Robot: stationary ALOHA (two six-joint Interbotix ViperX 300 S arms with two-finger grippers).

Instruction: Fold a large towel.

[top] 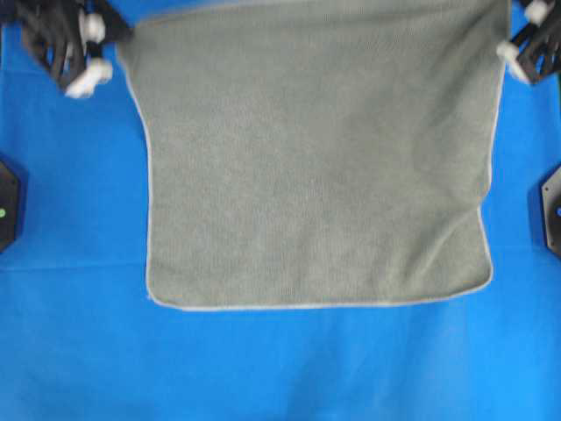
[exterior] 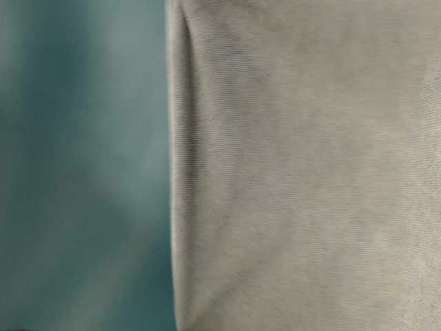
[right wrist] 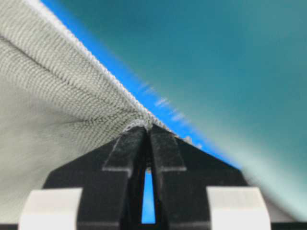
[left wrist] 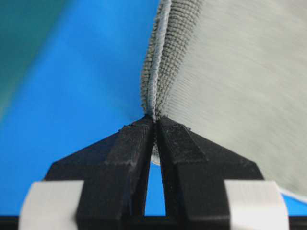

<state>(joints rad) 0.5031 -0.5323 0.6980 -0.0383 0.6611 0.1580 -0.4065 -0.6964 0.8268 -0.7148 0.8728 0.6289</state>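
Note:
The grey-green towel point(top: 316, 158) hangs stretched between both arms, its pale hem showing along the lower edge, and it fills the right of the table-level view point(exterior: 303, 165). My left gripper point(top: 118, 39) is shut on the towel's upper left corner; in the left wrist view the black fingertips point(left wrist: 154, 120) pinch the hemmed edge point(left wrist: 156, 67). My right gripper point(top: 507, 39) is shut on the upper right corner, where the cloth point(right wrist: 57, 100) bunches at the closed tips point(right wrist: 147, 127).
A blue cloth point(top: 79, 333) covers the table all round the towel. Black arm bases stand at the left edge point(top: 7, 203) and the right edge point(top: 552, 210).

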